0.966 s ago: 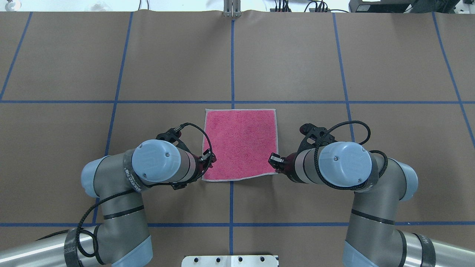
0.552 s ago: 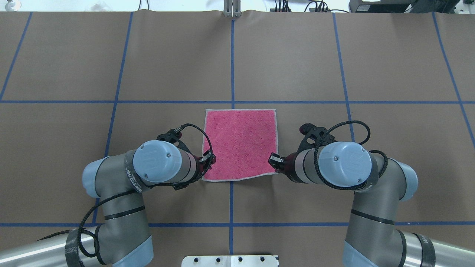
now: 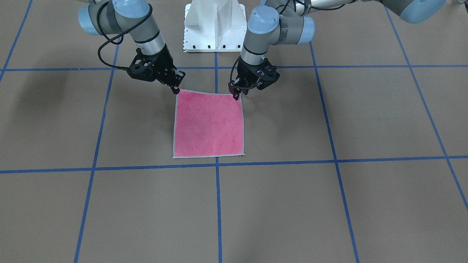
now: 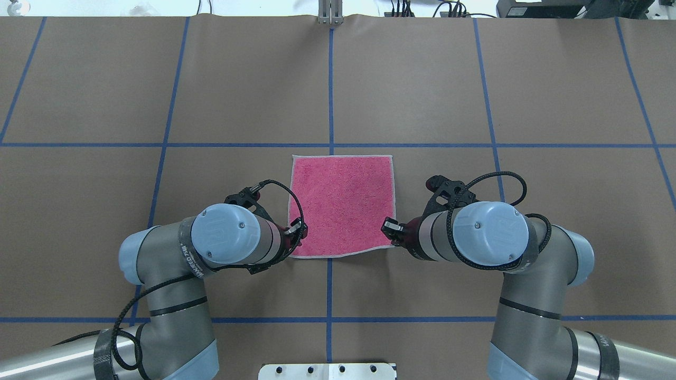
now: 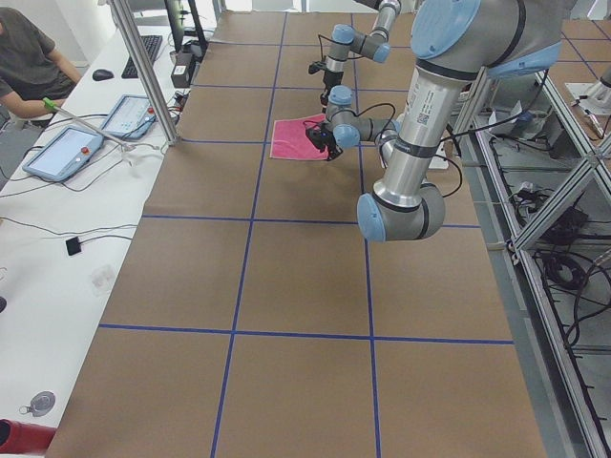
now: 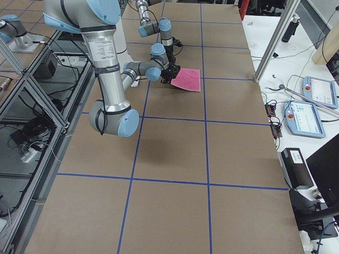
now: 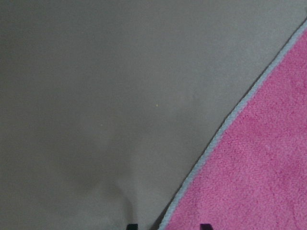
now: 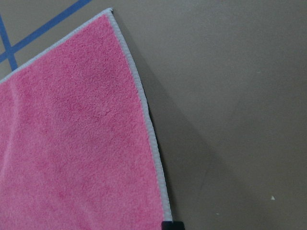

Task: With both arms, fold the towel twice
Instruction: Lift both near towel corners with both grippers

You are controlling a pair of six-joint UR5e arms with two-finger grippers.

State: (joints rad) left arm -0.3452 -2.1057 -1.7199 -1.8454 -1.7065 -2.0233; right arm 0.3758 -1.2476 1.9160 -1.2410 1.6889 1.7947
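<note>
Left gripper fingers stood slightly apart, straddling near-left hem of towel, nothing pinched. Right gripper fingers looked closed on near-right corner, though only one tip showed. Table: brown, blue-taped grid. Towel lay flat at centre, pink face up, near-right corner a touch raised. Likely light, limp, grippy terry; would sag between grips. Hemmed near corners judged best hold, both lifted together.

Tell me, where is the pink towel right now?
In the overhead view the towel lies mid-table across the centre blue line, the left gripper and right gripper at its two near corners.
</note>
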